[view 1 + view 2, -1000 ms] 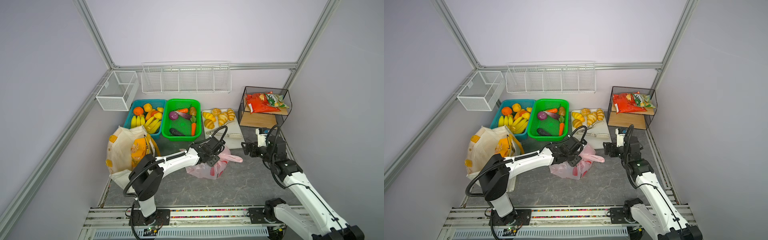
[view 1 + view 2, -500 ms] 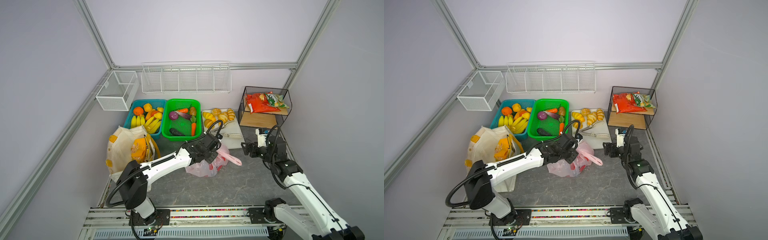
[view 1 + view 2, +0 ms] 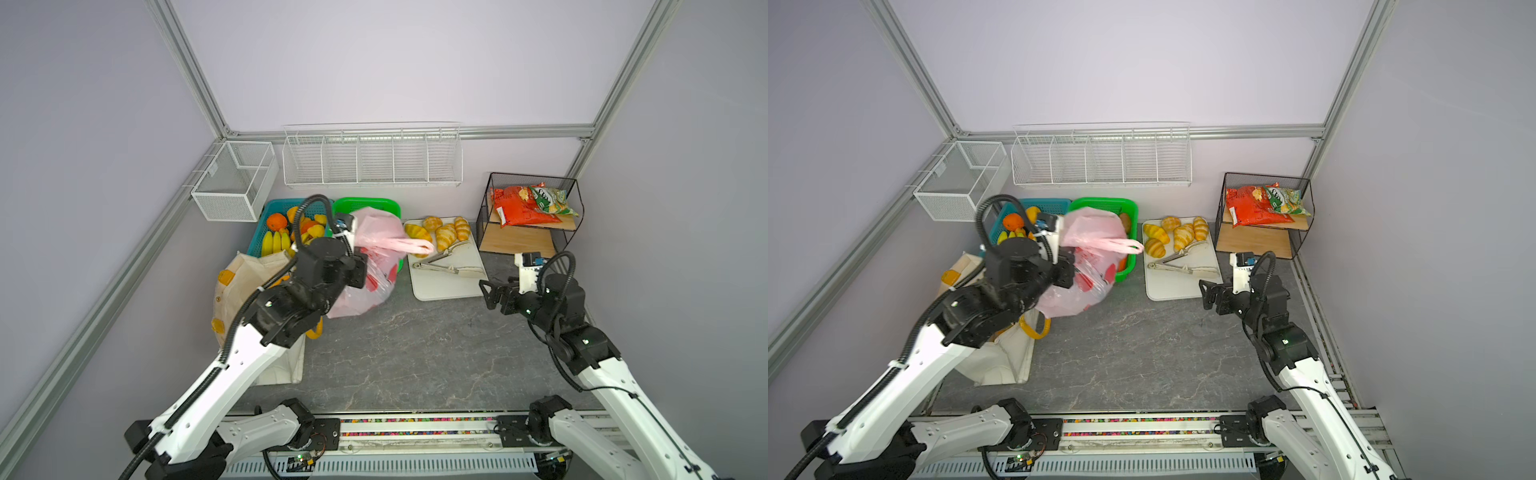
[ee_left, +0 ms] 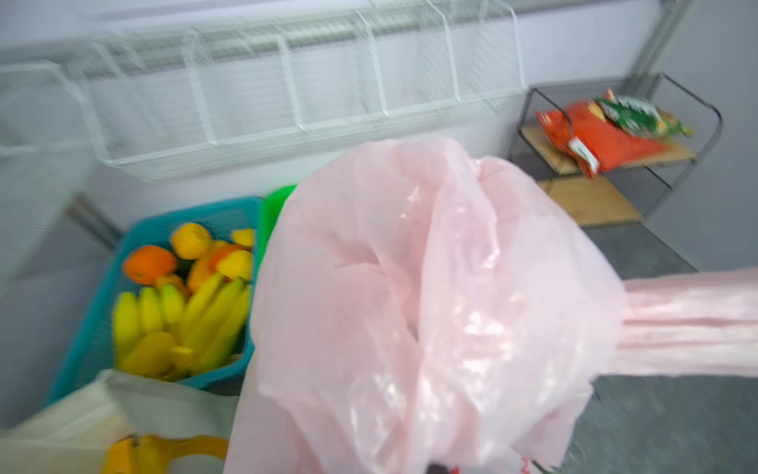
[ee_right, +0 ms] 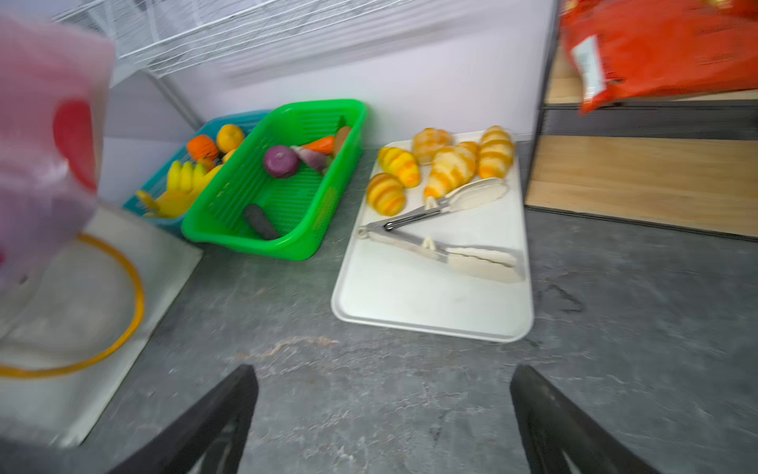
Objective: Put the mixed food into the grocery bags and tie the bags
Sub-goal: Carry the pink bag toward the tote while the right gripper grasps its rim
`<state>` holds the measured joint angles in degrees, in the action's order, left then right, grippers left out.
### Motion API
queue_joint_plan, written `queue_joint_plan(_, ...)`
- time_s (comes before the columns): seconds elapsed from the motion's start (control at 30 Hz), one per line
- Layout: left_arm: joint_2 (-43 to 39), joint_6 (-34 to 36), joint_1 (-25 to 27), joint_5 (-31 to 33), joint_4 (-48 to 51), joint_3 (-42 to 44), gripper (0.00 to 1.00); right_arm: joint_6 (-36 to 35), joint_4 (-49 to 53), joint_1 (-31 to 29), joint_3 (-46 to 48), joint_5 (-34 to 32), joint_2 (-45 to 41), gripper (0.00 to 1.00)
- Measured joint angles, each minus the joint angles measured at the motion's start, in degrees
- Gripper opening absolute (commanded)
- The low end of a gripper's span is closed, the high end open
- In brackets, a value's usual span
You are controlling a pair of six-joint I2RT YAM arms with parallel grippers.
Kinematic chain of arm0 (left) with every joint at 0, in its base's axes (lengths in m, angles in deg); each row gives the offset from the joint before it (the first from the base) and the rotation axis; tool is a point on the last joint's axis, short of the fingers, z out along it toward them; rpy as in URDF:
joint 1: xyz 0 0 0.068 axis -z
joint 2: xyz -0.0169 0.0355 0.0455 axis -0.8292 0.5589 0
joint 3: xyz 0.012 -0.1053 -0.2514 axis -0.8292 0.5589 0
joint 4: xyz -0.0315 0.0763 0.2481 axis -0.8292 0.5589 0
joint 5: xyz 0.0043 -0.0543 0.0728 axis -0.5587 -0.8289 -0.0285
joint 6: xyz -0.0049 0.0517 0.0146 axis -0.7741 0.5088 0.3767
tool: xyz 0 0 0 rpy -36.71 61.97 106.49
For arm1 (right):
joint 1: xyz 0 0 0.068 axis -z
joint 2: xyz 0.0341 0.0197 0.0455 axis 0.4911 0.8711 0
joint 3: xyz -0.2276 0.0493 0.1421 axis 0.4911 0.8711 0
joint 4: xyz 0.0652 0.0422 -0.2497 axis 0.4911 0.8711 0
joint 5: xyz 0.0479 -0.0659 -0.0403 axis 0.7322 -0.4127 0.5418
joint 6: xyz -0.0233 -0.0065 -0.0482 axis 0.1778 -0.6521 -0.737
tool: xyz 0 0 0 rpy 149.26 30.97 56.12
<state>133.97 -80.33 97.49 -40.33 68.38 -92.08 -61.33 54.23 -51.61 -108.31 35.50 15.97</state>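
Pink bag [image 3: 376, 249], translucent with red prints, hangs raised over the grey table [image 3: 415, 353], partly hiding the green basket [image 3: 365, 204], one loop handle [image 3: 409, 246] stretched toward the croissants [image 3: 444, 235]; the left gripper [image 3: 358, 272] is clamped shut on its plastic. The canvas tote [image 3: 237, 282] lies just beside it on the left. The right gripper [image 5: 381, 375], jaws spread wide and empty, hovers over bare table near the white tray [image 5: 430, 312]; purple onion [image 5: 281, 161] and eggplant [image 5: 260, 221] lie in the basket.
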Motion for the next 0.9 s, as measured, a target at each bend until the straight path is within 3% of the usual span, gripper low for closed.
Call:
queue_joint_plan(0.17, -1.68, -0.02, -5.62, 12.63, 8.74, -8.24, 0.0, 0.72, -1.09, -14.67, -3.63, 1.31, 10.23, 0.94)
queue_joint_plan(0.37, -3.87, 1.18, -17.66, 17.4, 16.79, -4.81, 0.0, 2.43, -3.87, -26.75, -12.24, 2.62, 23.34, 0.92)
queue_joint_plan(0.6, -1.44, 5.31, -29.55, 14.29, 19.12, 4.79, 0.0, 10.08, -8.17, -36.13, -26.82, 7.65, 39.5, 0.86)
queue_joint_plan(0.9, 6.67, 6.4, -30.23, 12.61, 18.97, 4.92, 0.0, 19.8, -10.49, -39.17, -41.83, 10.84, 56.13, 0.72)
